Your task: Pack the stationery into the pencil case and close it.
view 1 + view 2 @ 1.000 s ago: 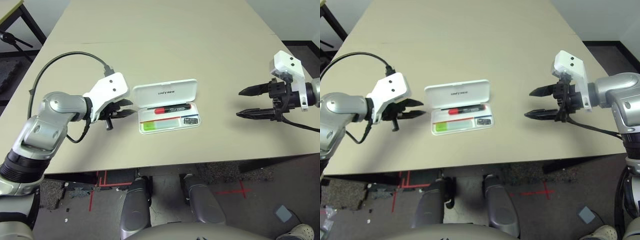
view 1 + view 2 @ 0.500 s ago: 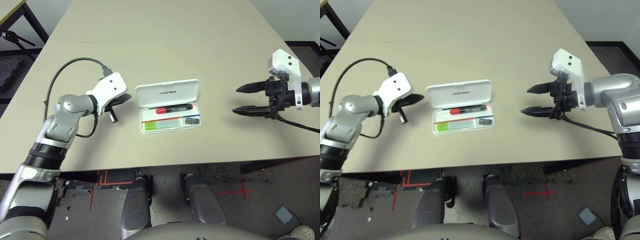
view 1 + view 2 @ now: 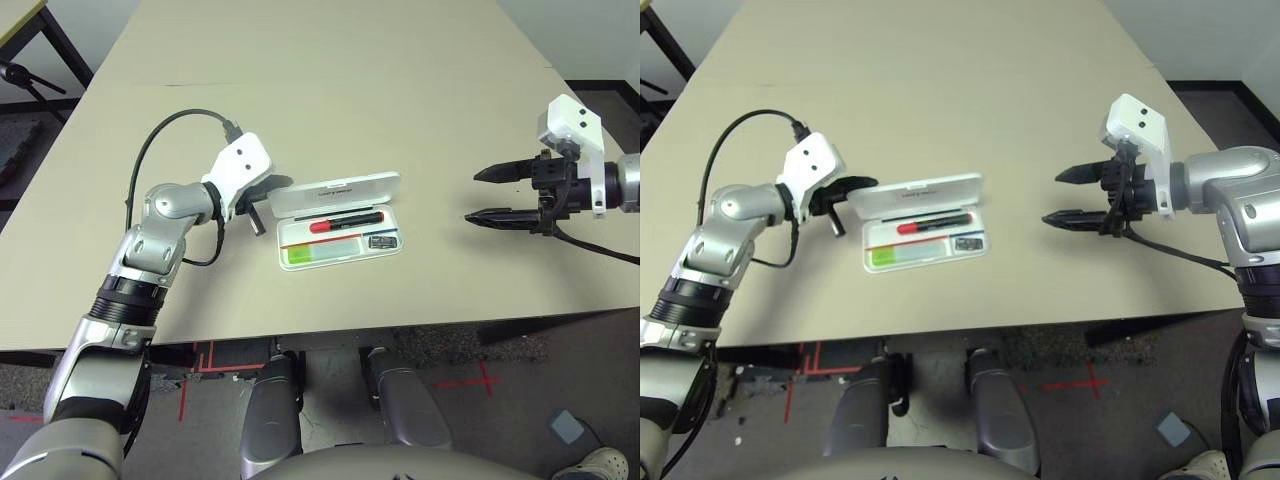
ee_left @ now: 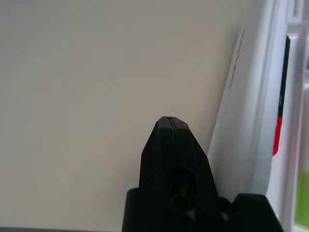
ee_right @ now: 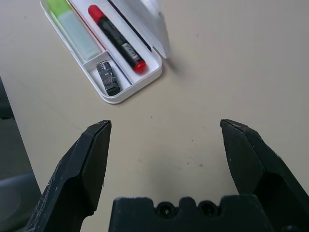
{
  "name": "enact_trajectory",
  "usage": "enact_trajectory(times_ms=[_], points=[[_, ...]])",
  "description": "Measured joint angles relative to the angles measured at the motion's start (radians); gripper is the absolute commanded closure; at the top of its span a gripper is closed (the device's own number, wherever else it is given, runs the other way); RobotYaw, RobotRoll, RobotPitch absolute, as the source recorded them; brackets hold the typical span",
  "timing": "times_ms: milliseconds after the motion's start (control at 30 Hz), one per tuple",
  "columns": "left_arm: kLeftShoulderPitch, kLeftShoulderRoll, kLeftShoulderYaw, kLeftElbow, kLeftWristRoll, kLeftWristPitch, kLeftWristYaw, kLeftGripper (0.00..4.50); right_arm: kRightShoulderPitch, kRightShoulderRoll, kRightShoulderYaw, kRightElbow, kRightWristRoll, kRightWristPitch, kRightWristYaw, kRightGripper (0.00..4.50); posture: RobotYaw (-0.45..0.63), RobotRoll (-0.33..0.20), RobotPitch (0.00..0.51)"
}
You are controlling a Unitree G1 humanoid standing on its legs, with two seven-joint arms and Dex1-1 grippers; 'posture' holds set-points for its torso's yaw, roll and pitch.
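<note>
The white pencil case [image 3: 345,259] lies open on the tan table. Inside it are a red marker [image 3: 345,221], a green-and-white bar [image 3: 322,250] and a small dark grey piece [image 3: 380,241]. Its lid [image 3: 340,192] stands partly raised, tilted over the tray. My left gripper [image 3: 280,184] is shut, with its tip at the lid's left far corner; the left wrist view shows the closed tip [image 4: 169,119] right beside the lid [image 4: 241,121]. My right gripper [image 3: 480,195] hangs open well to the right of the case, holding nothing, and looks back at the case [image 5: 145,77].
A black cable [image 3: 170,130] loops from my left wrist over the table. Bare tabletop [image 3: 330,90] stretches behind the case and between the case and my right gripper. The table's near edge [image 3: 330,335] runs just in front of the case.
My left gripper has swung right to the lid's left end, and the lid, which stood open, has tipped forward toward the tray. The right arm has barely moved.
</note>
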Motion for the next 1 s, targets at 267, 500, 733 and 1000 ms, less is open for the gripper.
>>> enact_trajectory(times_ms=[267, 500, 733, 1000], points=[[0.02, -0.01, -0.01, -0.092, -0.025, 0.032, -0.052, 4.48, 0.0, 0.004, 0.0, 0.0, -0.001, -0.001, -0.008, 0.0, -0.17, 0.0, 0.169], [0.074, -0.007, -0.068, -0.144, -0.023, 0.067, -0.101, 4.48, 0.0, 0.007, 0.001, 0.002, -0.002, -0.008, -0.013, 0.0, -0.18, 0.0, 0.168], [0.103, -0.004, -0.119, -0.142, 0.021, 0.043, -0.108, 4.48, 0.0, 0.009, 0.003, 0.002, -0.01, -0.011, -0.017, 0.0, -0.18, 0.0, 0.168], [0.118, 0.026, -0.154, -0.171, 0.059, 0.027, -0.116, 4.48, 0.0, 0.02, 0.01, 0.003, -0.013, -0.016, -0.027, 0.0, -0.18, 0.0, 0.169]])
